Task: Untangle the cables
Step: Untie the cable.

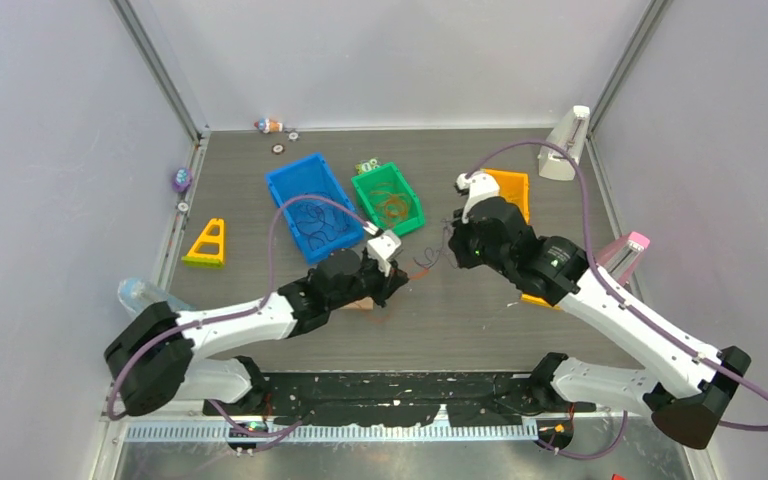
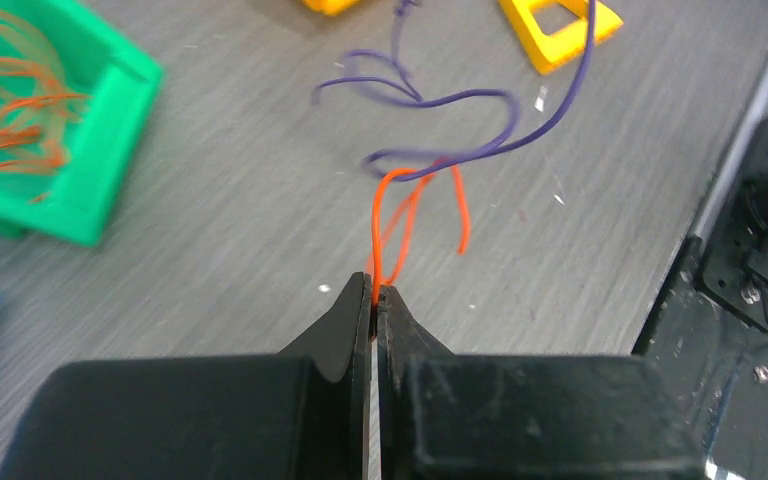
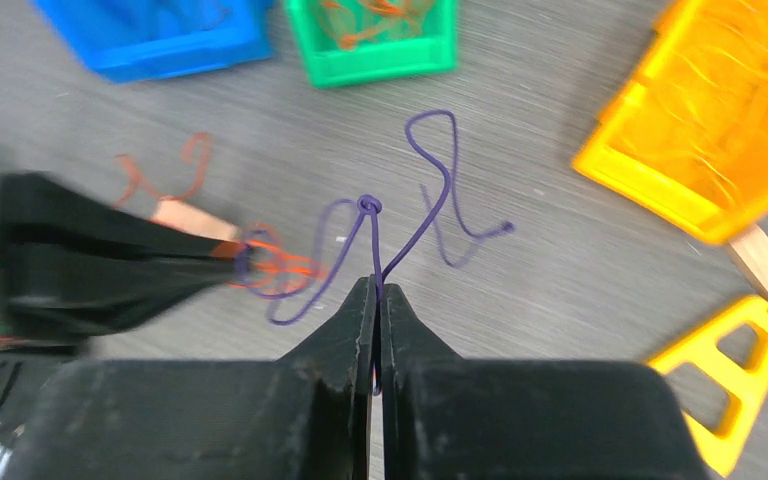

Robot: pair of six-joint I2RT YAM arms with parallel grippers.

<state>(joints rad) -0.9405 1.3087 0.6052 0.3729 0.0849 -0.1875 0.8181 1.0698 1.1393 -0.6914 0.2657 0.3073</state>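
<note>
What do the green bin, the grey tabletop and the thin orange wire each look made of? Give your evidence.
Green rectangular bin: likely moulded plastic, matte, uniform colour, thick walls. Grey tabletop: probably wood-grain laminate, fine parallel streaks. Thin orange wire: seemingly plastic-coated, smooth, holding loose curves.

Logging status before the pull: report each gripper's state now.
Left gripper: shut on the orange cable.
Right gripper: shut on the purple cable.

No readable txt, labels, brands or nos. on anything in view
</note>
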